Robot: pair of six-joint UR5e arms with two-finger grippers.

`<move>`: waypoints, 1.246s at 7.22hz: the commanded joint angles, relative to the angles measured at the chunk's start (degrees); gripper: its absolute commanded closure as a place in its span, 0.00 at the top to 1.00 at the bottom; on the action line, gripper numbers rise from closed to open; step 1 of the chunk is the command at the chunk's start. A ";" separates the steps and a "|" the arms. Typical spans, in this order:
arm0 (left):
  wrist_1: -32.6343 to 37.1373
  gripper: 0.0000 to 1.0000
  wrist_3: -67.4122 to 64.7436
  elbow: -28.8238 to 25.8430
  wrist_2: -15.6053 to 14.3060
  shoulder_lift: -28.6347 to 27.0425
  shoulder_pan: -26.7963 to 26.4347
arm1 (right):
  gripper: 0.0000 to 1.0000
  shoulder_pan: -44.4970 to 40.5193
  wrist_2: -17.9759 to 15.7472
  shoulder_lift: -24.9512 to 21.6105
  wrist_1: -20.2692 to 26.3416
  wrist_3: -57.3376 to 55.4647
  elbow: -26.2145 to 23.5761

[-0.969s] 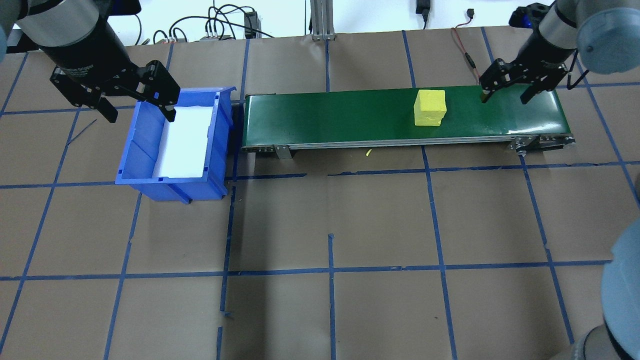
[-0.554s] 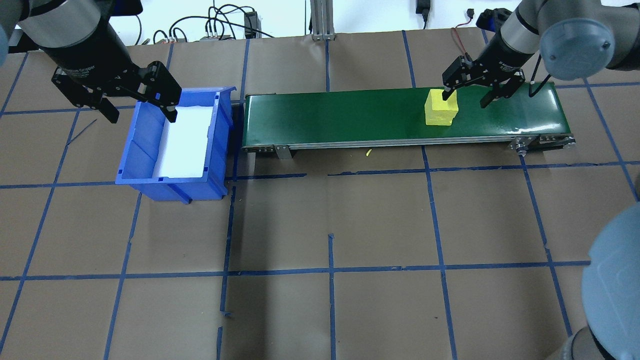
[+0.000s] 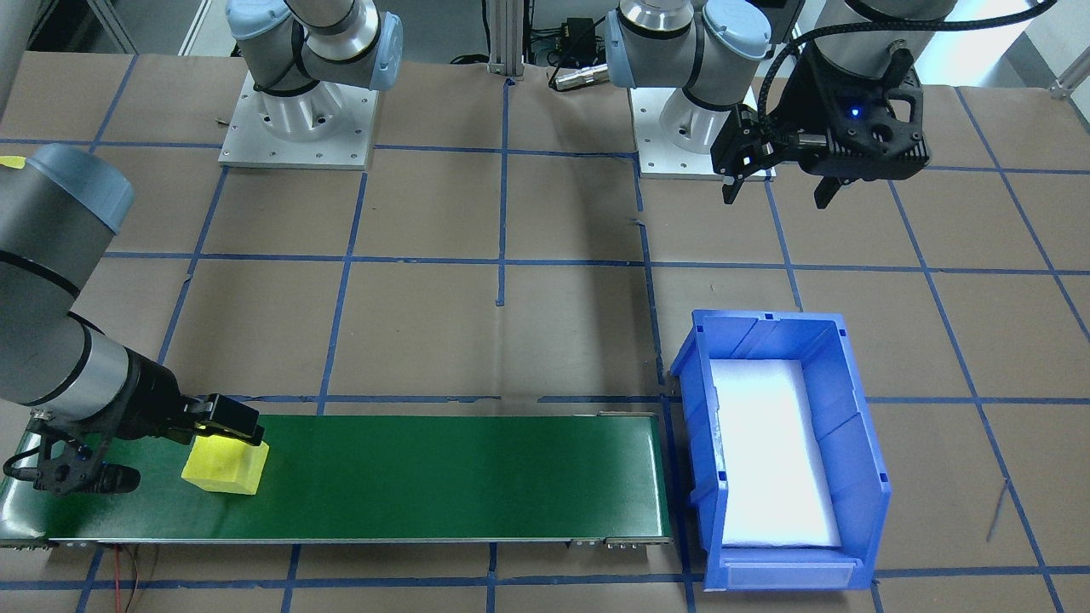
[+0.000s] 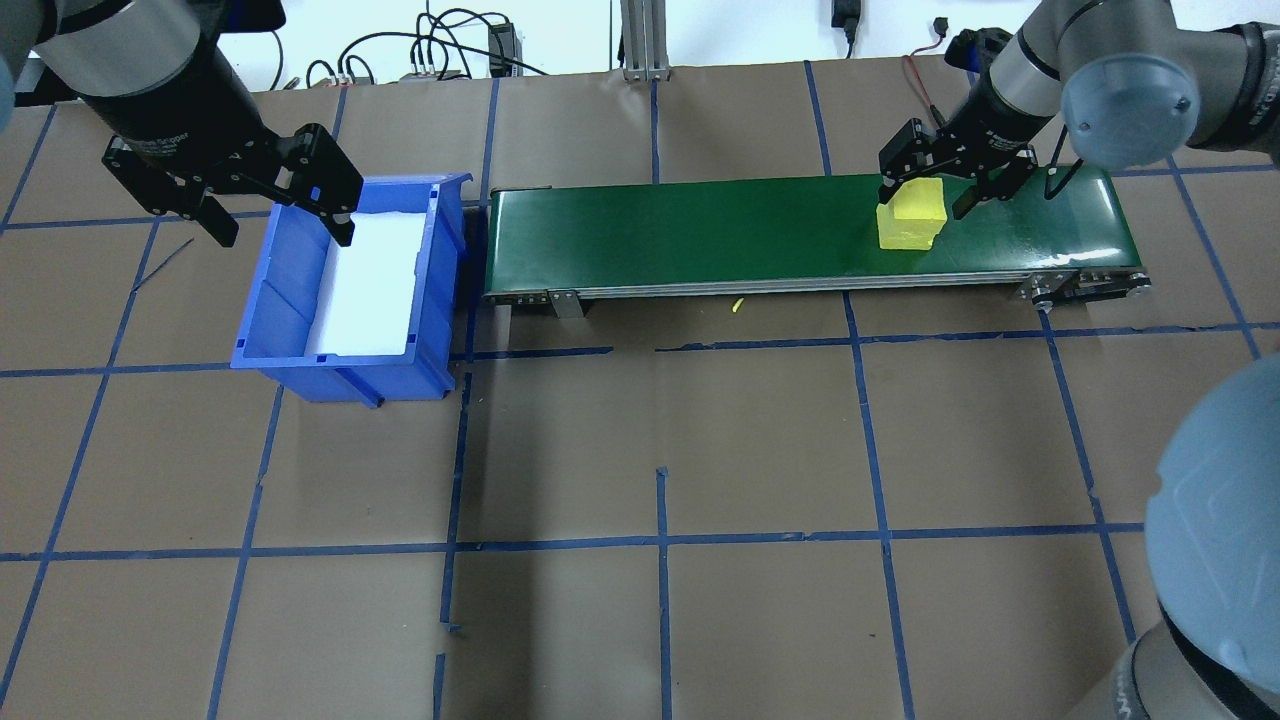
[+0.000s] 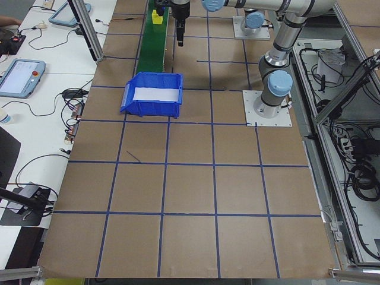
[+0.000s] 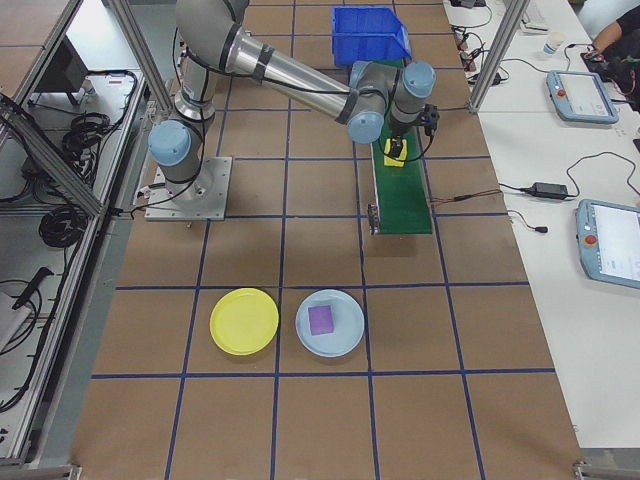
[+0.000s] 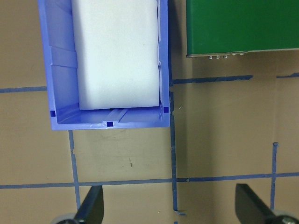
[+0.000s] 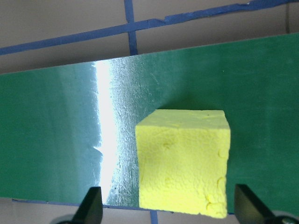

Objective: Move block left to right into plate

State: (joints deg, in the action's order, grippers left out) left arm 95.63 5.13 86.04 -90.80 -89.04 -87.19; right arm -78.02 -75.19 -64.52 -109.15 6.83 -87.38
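At the conveyor's right end, one yellow block (image 4: 909,214) sits on the green belt (image 4: 700,225), between the spread fingers of the right end effector (image 4: 941,178), which straddles it unclamped. Far off, the left end effector (image 4: 270,205) hangs apart beside the one blue bin (image 4: 290,300). One yellow plate (image 6: 244,321) waits on the bench, well apart.

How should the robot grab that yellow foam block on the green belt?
From straight above, probably, with the fingers closing on two opposite flat side faces. The yellow block sits flat on the green belt with its sides free, and the open right gripper already hangs over it, a finger toward either side.
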 commanded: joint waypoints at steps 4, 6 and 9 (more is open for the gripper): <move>0.00 1.00 -0.03 0.00 0.01 0.01 0.09 | 0.67 3.74 -3.47 3.44 -1.24 1.17 1.24; 0.00 1.00 -0.03 0.00 0.09 0.01 0.18 | 0.44 7.85 -3.82 3.27 -1.16 5.61 1.86; 0.00 1.00 0.06 0.00 0.09 0.01 0.18 | 0.44 24.53 -8.64 2.74 1.03 36.93 3.53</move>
State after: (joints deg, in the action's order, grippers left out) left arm 95.62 5.17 86.05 -90.70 -89.03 -87.01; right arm -60.29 -82.05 -61.70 -109.10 31.45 -84.47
